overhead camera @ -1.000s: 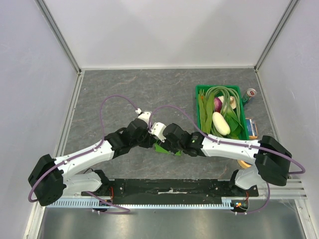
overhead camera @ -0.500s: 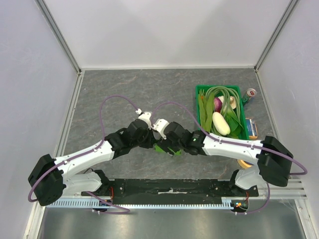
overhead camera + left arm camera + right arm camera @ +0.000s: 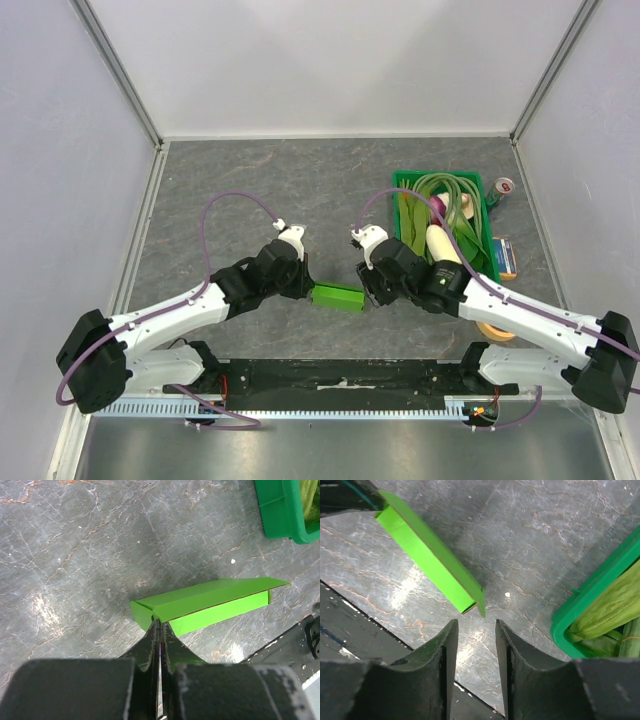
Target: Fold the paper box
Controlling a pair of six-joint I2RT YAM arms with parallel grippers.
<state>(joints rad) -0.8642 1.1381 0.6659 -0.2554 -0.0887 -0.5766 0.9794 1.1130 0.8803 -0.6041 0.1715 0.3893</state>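
The paper box point(image 3: 337, 296) is a lime-green card piece folded into a long flat wedge, held above the grey table between the two arms. My left gripper point(image 3: 306, 290) is shut on its left end; in the left wrist view the fingertips point(image 3: 159, 623) pinch the card where the folds of the paper box point(image 3: 210, 604) meet. My right gripper point(image 3: 368, 292) stands just off the right end, apart from it. In the right wrist view the right gripper point(image 3: 475, 625) is open with bare table between its fingers, and the paper box point(image 3: 427, 555) ends just beyond the tips.
A dark-green crate point(image 3: 440, 175) of vegetables stands to the right, with its corner close to the right gripper point(image 3: 585, 600). A can point(image 3: 501, 189) and a small blue box point(image 3: 506, 256) lie beside it. The black base rail point(image 3: 340, 376) runs along the near edge.
My right arm has pulled back to the right, off the paper box, and its wrist now sits near the crate. The box now shows full length. The left gripper has held still.
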